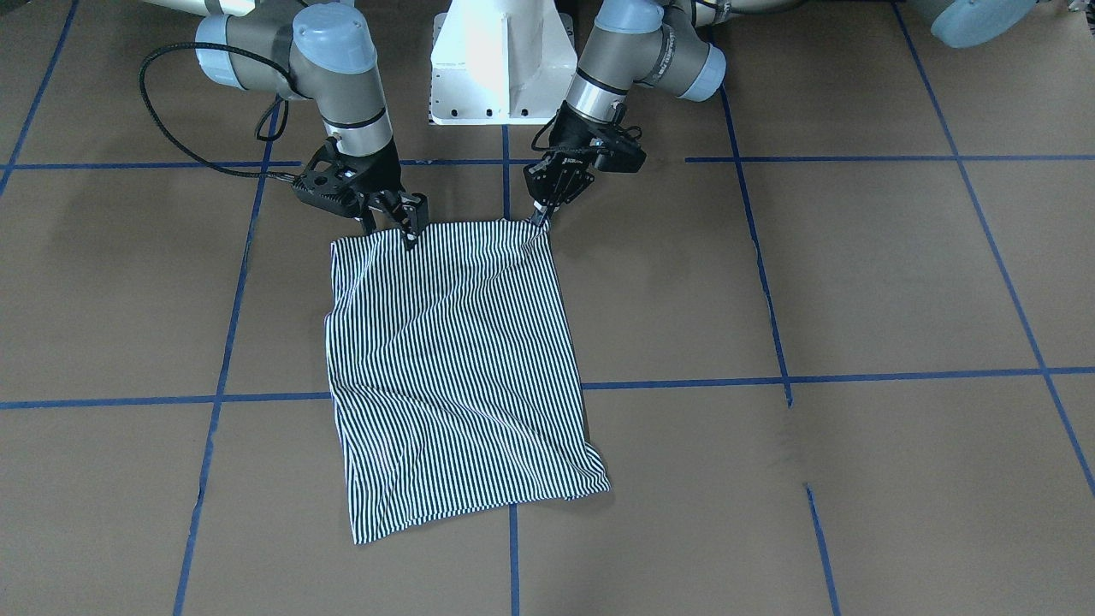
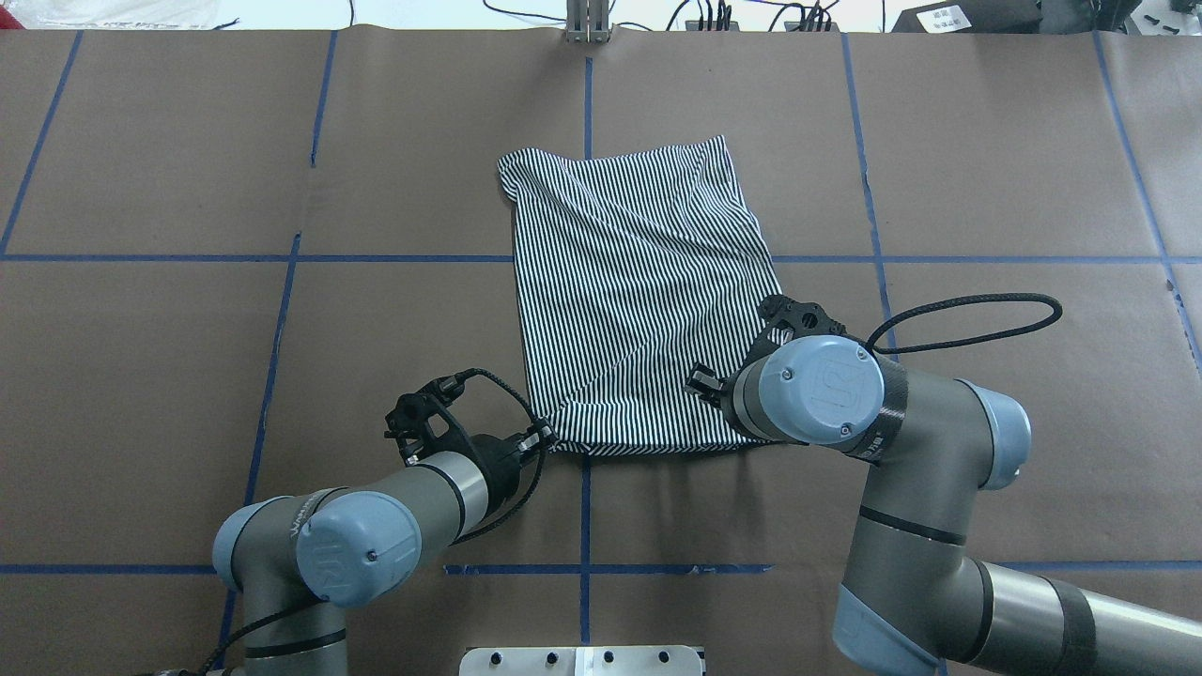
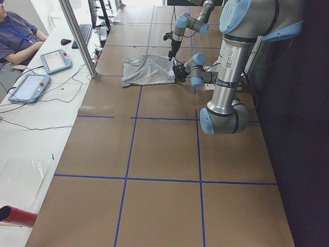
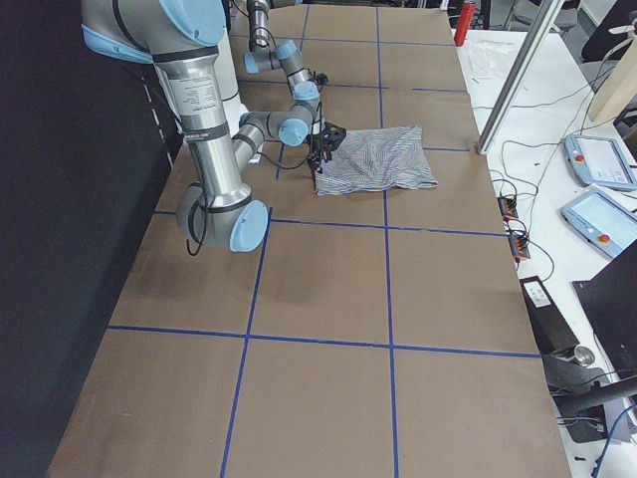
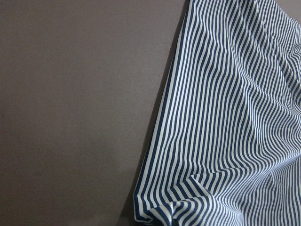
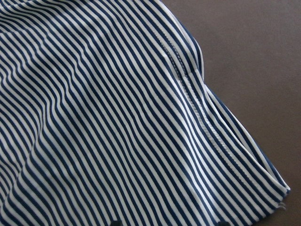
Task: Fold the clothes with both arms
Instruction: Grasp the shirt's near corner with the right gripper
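The striped polo shirt [image 1: 453,359] lies folded into a rough rectangle on the brown table, collar and placket hidden. It also shows in the overhead view [image 2: 629,291]. My left gripper [image 1: 541,219] is at the shirt's corner nearest the robot, its fingers pinched together on the cloth; in the overhead view it [image 2: 542,435] touches that same corner. My right gripper [image 1: 395,224] is at the other near corner, its fingers apart over the shirt's edge; in the overhead view it shows beside the wrist [image 2: 812,390]. Both wrist views show only striped cloth [image 5: 225,122] [image 6: 117,127] and table.
The white pedestal base [image 1: 500,60] stands just behind the shirt's near edge. Blue tape lines [image 1: 770,376] cross the brown table. A metal post [image 3: 77,36] and operator's pendants [image 3: 54,60] stand past the table's far edge.
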Robot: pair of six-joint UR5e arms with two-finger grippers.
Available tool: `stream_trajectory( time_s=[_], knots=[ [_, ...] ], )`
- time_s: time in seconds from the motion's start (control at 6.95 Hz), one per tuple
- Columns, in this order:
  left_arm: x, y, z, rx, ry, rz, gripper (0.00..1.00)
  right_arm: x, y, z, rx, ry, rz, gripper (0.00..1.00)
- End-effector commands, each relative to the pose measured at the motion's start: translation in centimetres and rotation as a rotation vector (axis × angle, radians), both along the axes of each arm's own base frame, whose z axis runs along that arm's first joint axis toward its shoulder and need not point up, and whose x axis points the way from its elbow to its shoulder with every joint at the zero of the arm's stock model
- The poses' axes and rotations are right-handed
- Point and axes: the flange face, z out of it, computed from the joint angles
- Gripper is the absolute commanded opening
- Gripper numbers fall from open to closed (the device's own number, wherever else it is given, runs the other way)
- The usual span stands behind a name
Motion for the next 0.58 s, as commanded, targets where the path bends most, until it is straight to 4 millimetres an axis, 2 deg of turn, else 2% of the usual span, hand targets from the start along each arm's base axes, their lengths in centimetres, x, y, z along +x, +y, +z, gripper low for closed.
stream_trajectory(
  time_s=[0.0, 0.43],
  knots=[
    [0.0, 0.0, -0.1, 0.002, 0.002, -0.004, 0.00, -0.6, -0.4, 1.0, 0.015, 0.024, 0.008, 0.68],
    [0.2, 0.1, -0.5, 0.005, -0.011, -0.014, 0.00, -1.8, -0.2, 2.0, 0.006, 0.044, 0.001, 0.67]
  ],
)
